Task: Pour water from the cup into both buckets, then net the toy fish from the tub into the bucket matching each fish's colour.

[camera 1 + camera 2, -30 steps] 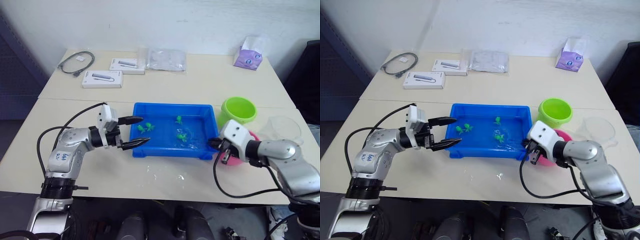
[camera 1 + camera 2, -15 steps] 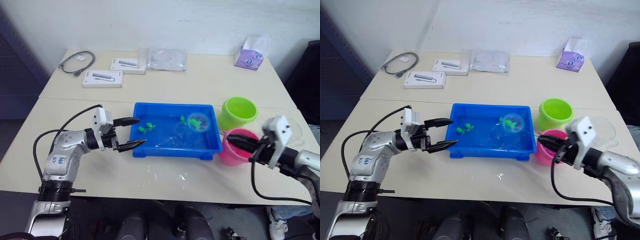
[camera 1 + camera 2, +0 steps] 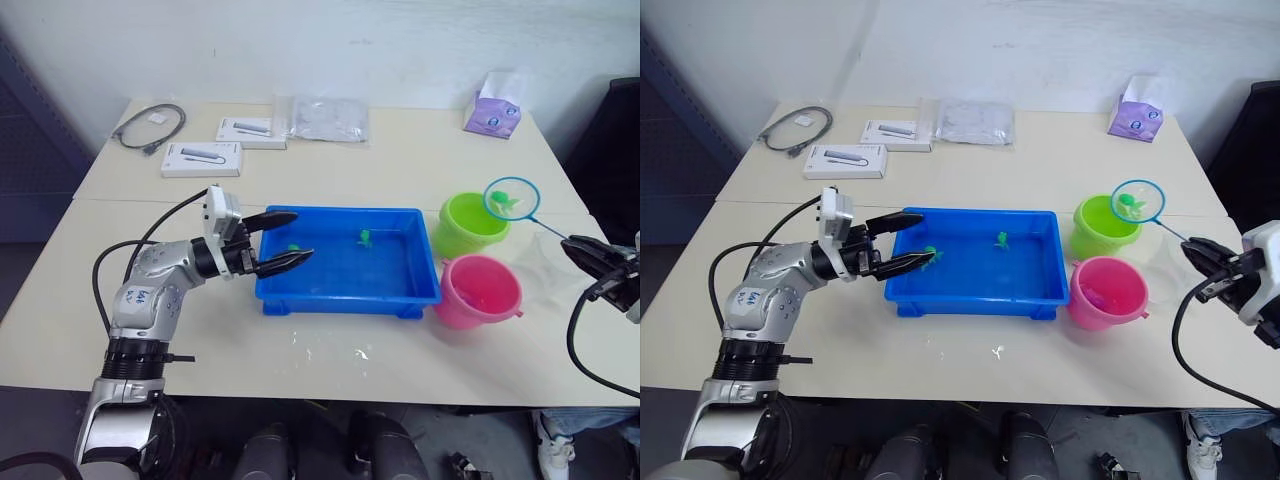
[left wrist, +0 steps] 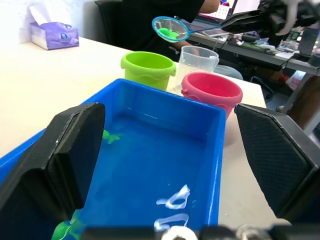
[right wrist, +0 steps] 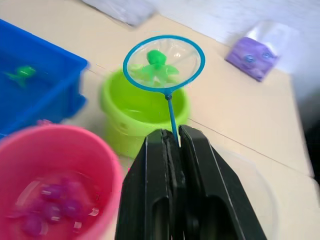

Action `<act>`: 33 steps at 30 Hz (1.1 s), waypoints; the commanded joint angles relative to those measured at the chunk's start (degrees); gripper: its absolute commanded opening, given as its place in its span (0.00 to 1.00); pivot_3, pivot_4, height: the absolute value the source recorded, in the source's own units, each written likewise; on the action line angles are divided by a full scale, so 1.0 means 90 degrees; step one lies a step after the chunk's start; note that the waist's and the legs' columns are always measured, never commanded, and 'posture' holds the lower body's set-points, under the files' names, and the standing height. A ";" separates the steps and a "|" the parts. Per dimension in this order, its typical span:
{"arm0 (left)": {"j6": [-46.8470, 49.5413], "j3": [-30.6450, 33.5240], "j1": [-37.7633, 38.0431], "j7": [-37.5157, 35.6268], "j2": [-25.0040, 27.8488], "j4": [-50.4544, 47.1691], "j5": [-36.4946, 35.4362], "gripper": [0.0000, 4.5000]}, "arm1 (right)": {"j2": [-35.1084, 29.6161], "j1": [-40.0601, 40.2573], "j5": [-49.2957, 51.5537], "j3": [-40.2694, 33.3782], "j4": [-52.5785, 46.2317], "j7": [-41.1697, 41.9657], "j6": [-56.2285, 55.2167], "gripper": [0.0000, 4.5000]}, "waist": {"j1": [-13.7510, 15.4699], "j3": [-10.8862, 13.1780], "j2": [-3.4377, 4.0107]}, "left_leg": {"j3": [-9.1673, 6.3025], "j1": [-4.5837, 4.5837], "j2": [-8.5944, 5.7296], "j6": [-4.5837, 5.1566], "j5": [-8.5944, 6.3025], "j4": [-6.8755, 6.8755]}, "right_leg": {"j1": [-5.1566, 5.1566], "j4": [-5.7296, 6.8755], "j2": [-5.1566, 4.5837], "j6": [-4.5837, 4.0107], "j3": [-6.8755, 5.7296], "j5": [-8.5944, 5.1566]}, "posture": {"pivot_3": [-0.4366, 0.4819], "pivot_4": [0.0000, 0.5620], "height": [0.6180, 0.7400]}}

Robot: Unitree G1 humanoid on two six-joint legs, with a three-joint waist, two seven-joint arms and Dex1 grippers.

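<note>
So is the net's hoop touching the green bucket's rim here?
Apart. In the left wrist view the net hangs in the air, background showing between hoop and green bucket; right gripper holds the handle.

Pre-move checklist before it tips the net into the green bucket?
1. Right gripper grip on the net handle: ok, fingers shut on the handle.
2. Fish in net: ok, a green toy fish sits in the hoop.
3. Colour match: ok, hoop hangs by the green bucket, not the pink bucket.
4. Hoop centred over the bucket mouth: cannot tell; in the eye views it looks over the far right rim.
5. Left gripper out of the way: ok, open over the left end of the tub, far from the buckets.
6. Work left: three green fish in the tub.
</note>
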 commanded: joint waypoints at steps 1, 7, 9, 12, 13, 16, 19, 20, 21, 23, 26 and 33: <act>-0.0157 -0.0045 -0.0108 0.0085 -0.0063 -0.0311 0.0020 0.99 | -0.0274 -0.0200 -0.0813 0.0382 0.0483 -0.0338 -0.1194 0.00 | 0.0003 0.0000 0.0000 | 0.0000 0.0002 0.0000 0.0000 0.0000 0.0000 | 0.0000 0.0000 0.0001 0.0000 0.0006 0.0000 | 0.48 0.27 1.00; -0.0118 -0.0131 -0.0059 0.0234 -0.0174 -0.0435 0.0011 0.99 | -0.0703 -0.0517 -0.2214 0.1302 0.1496 -0.0919 -0.2921 0.00 | 0.0002 0.0000 0.0001 | 0.0005 0.0003 0.0001 -0.0003 0.0002 0.0000 | -0.0001 0.0002 0.0000 0.0000 0.0013 0.0000 | 0.48 0.27 1.00; -0.0116 -0.0141 -0.0051 0.0244 -0.0130 -0.0455 0.0043 0.99 | -0.0868 -0.0681 -0.2680 0.1559 0.1728 -0.1200 -0.3458 0.00 | 0.0003 0.0000 0.0001 | 0.0008 0.0005 0.0001 -0.0005 0.0003 0.0000 | -0.0001 0.0001 -0.0001 0.0000 0.0016 0.0000 | 0.48 0.27 1.00; -0.0142 -0.0159 -0.0041 0.0225 -0.0061 -0.0470 0.0090 0.99 | -0.1194 -0.0753 -0.3466 0.1977 0.1945 -0.1561 -0.4094 0.00 | 0.0000 0.0001 0.0002 | 0.0007 0.0005 0.0002 -0.0008 0.0005 0.0000 | -0.0002 -0.0001 0.0000 0.0000 0.0017 0.0000 | 0.48 0.27 1.00; -0.0131 -0.0156 -0.0040 0.0229 -0.0052 -0.0488 0.0083 0.99 | -0.1306 -0.0785 -0.3678 0.2090 0.2038 -0.1676 -0.4294 0.00 | 0.0001 0.0001 0.0002 | 0.0007 0.0005 0.0003 -0.0009 0.0005 0.0000 | -0.0002 -0.0001 -0.0001 0.0000 0.0018 0.0000 | 0.48 0.27 1.00; -0.0118 -0.0142 -0.0018 0.0268 -0.0043 -0.0549 0.0063 0.99 | -0.1683 -0.0857 -0.4345 0.2351 0.2306 -0.2082 -0.4807 0.00 | 0.0005 0.0001 0.0002 | 0.0008 0.0005 0.0004 -0.0010 0.0005 0.0000 | -0.0002 -0.0002 -0.0003 0.0000 0.0019 0.0000 | 0.48 0.27 1.00; -0.0154 -0.0149 0.0059 0.0316 -0.0034 -0.0626 0.0080 0.99 | -0.2125 -0.0886 -0.5102 0.2508 0.2486 -0.2685 -0.5320 0.00 | 0.0004 0.0003 0.0005 | 0.0008 0.0004 0.0004 -0.0010 0.0005 0.0000 | -0.0002 -0.0004 -0.0007 0.0000 0.0020 0.0000 | 0.48 0.27 1.00; -0.0172 -0.0154 0.0082 0.0328 -0.0031 -0.0638 0.0090 0.99 | -0.2218 -0.0887 -0.5215 0.2540 0.2550 -0.2843 -0.5482 0.00 | 0.0002 0.0003 0.0006 | 0.0008 0.0004 0.0004 -0.0010 0.0006 0.0000 | -0.0002 -0.0005 -0.0009 0.0000 0.0021 0.0000 | 0.48 0.27 1.00; -0.0183 -0.0158 0.0093 0.0338 -0.0030 -0.0642 0.0097 0.99 | -0.2277 -0.0894 -0.5270 0.2575 0.2612 -0.2950 -0.5600 0.00 | -0.0001 0.0003 0.0006 | 0.0008 0.0004 0.0007 -0.0011 0.0006 0.0000 | -0.0002 -0.0009 -0.0009 0.0000 0.0022 0.0000 | 0.48 0.27 1.00; -0.0188 -0.0161 0.0104 0.0350 -0.0029 -0.0650 0.0101 0.99 | -0.2333 -0.0917 -0.5314 0.2628 0.2717 -0.3081 -0.5739 0.00 | -0.0003 0.0003 0.0006 | 0.0008 0.0004 0.0010 -0.0015 0.0007 0.0000 | -0.0002 -0.0010 -0.0009 0.0000 0.0023 -0.0001 | 0.48 0.27 1.00; -0.0292 -0.0179 0.0083 0.0354 -0.0022 -0.0592 0.0186 0.99 | -0.2492 -0.0829 -0.5699 0.2589 0.2767 -0.3546 -0.6058 0.00 | -0.0006 0.0003 0.0006 | 0.0008 0.0005 0.0012 -0.0019 0.0010 0.0000 | -0.0002 -0.0019 -0.0006 -0.0001 0.0025 -0.0001 | 0.48 0.27 1.00; -0.0443 -0.0212 0.0116 0.0221 0.0046 -0.0503 0.0284 0.99 | -0.2354 -0.0817 -0.5536 0.2666 0.2623 -0.3456 -0.6098 0.00 | -0.0021 0.0005 0.0010 | 0.0009 0.0005 0.0014 -0.0020 0.0010 0.0000 | -0.0002 -0.0020 -0.0004 -0.0001 0.0028 -0.0001 | 0.48 0.27 1.00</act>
